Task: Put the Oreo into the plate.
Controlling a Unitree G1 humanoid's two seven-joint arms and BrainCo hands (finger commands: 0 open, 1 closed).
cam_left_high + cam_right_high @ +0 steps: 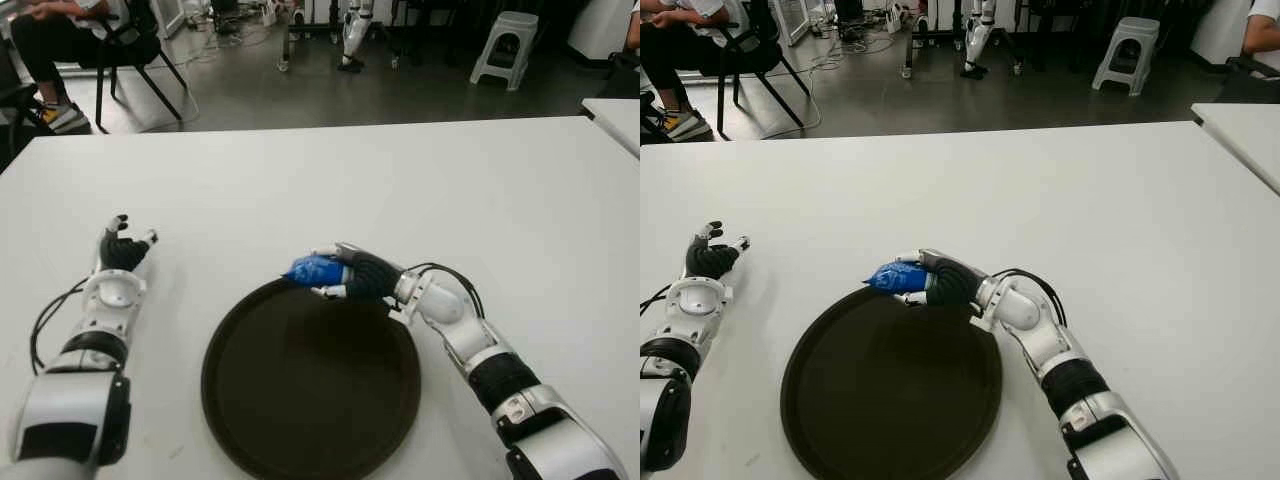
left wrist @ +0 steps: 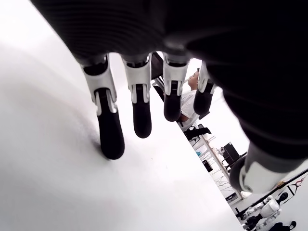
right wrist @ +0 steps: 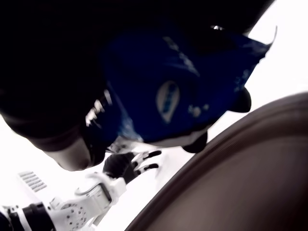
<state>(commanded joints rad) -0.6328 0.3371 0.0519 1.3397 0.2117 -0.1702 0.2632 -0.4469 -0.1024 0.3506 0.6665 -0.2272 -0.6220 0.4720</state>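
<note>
Half the Oreo (image 1: 313, 268) hides under curled fingers (image 1: 350, 270).

Head stereo pair: both eyes look forward and down from above the near edge of the white table (image 1: 400, 190), offset sideways only; both take in the whole dark plate (image 1: 890, 390), both arms and the far floor with a white stool (image 1: 505, 45). Left wrist cam: very close under the left hand (image 2: 139, 96), facing along the tabletop toward the room. Right wrist cam: right against the right hand (image 3: 72, 96) holding the blue Oreo pack (image 3: 168, 91), looking left over the plate rim to the left hand; it shares the plate with the eye views.
</note>
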